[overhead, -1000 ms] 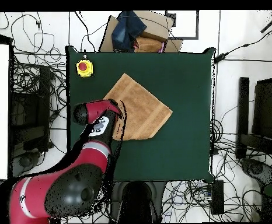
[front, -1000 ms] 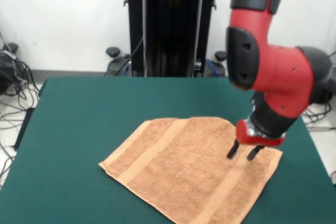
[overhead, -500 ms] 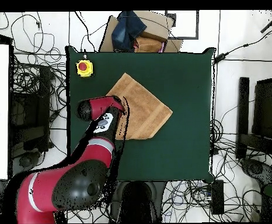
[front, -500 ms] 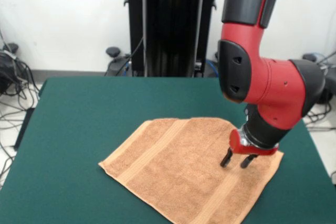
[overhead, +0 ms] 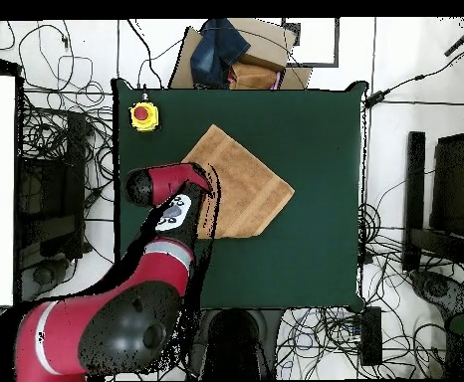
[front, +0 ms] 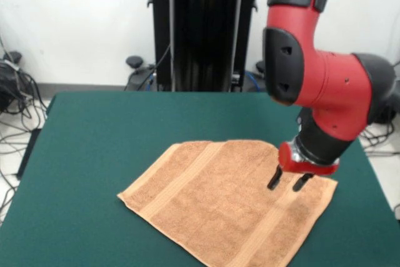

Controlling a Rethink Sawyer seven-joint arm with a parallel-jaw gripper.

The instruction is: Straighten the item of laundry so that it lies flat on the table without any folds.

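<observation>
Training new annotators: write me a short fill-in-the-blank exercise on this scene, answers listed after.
1. The towel lies on a table whose surface is dark ____.
2. In the front view, the gripper is above the towel's ____ side.
3. The gripper's two fingers are ____, with nothing between them.
4. In the overhead view, the yellow box on the table carries a ____ button.

Answers: green; right; open; red

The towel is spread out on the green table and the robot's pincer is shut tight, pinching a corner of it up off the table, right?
Not quite. The front view shows the pincer open, its two dark fingers apart above the towel, gripping nothing. The rest holds: the towel is spread out on the green table.
</observation>
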